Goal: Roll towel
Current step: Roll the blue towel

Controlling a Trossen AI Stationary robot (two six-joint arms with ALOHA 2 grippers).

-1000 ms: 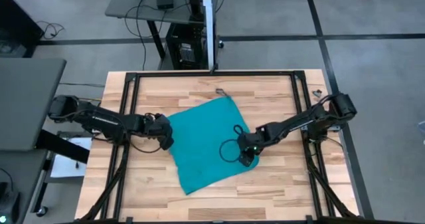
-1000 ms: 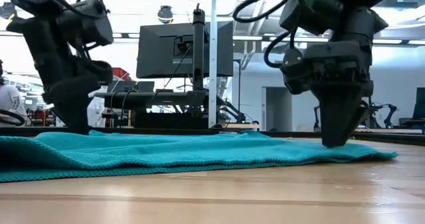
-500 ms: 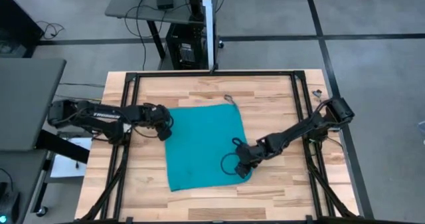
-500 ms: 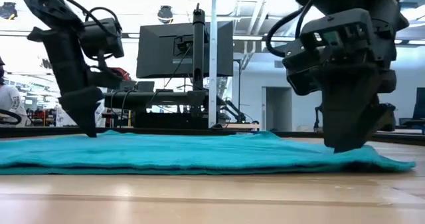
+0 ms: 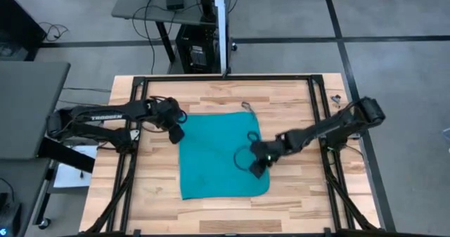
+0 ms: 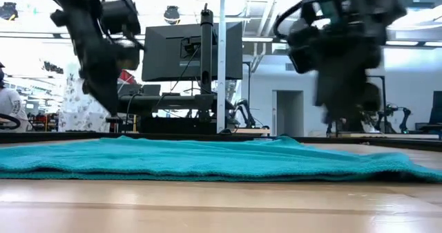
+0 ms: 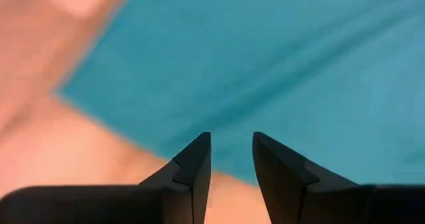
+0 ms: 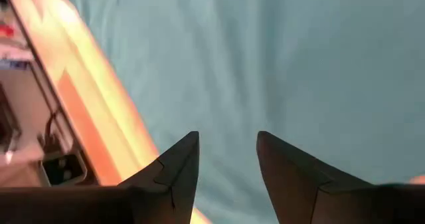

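Observation:
The teal towel (image 5: 221, 156) lies spread flat on the wooden table, its edges about square with the table's edges. A small pale tag (image 5: 244, 105) sticks out at its far right corner. My left gripper (image 5: 176, 133) is open and hovers above the towel's far left corner. In the left wrist view (image 7: 232, 151) its fingers stand over the towel's edge (image 7: 279, 64). My right gripper (image 5: 257, 169) is open and hovers above the towel's right edge, with towel below it in its wrist view (image 8: 228, 151). In the low view both grippers (image 6: 110, 112) (image 6: 345, 115) are clear of the towel (image 6: 207, 160).
Black frame rails (image 5: 133, 145) (image 5: 325, 152) run along the table's left and right sides. A post (image 5: 223, 26) stands at the far edge. Bare wood (image 5: 225, 212) lies near of the towel. A person (image 6: 7, 101) shows far off at the low view's left.
The towel has turned on the table from a slanted lie to square with the table's edges, and lies flatter. My left gripper has moved toward the far edge and risen off the towel. My right gripper went toward the near edge, then came back and rose clear.

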